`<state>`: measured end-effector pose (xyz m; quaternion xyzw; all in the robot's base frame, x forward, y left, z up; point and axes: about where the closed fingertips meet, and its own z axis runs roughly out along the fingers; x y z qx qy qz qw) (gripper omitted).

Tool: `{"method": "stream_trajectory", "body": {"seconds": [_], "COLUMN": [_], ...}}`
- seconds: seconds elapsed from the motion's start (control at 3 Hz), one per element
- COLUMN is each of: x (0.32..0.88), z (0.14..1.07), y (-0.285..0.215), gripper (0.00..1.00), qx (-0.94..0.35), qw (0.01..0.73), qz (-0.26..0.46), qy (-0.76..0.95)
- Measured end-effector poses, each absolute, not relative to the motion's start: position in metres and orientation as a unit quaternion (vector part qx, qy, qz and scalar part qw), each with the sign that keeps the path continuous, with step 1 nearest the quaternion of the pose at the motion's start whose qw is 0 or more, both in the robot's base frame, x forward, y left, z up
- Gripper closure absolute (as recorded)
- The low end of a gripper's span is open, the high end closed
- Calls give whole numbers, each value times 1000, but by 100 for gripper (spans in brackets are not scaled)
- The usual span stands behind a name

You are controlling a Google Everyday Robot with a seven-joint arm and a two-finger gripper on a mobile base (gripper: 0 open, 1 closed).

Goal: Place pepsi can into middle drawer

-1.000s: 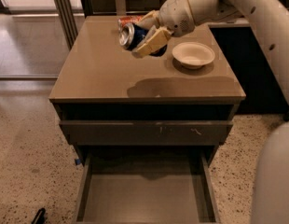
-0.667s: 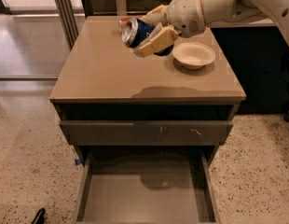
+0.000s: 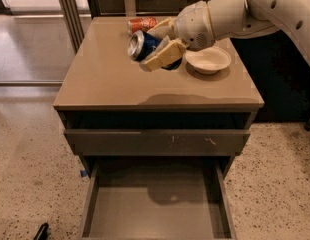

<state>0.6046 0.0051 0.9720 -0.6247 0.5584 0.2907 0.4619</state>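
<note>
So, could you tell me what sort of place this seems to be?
Probably an office or lab: speckled polished floor, metal-framed glass partition, a drawer cabinet. The gripper holds the pepsi can above the cabinet top.

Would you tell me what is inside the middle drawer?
The middle drawer shows only bare floor; its rear is covered. The gripper holds the pepsi can over the cabinet top.

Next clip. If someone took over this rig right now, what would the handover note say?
End effector: shut on the pepsi can, holding it tilted over the back of the cabinet top, beside a white bowl and an orange can lying on its side.
Middle drawer: pulled open below, nothing visible in it.
Done: can grasped, drawer open.
Left: bring the can forward and down into the drawer, then release.
</note>
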Motion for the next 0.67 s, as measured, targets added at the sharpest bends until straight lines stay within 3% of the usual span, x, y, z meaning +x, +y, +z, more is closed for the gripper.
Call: {"method": "stream_trajectory", "body": {"seconds": [0.67], "x": [574], "z": [966], "y": [6], "gripper": [100], "qx": [-599], "qw": [498], "qz": [259], "qy": [571]}}
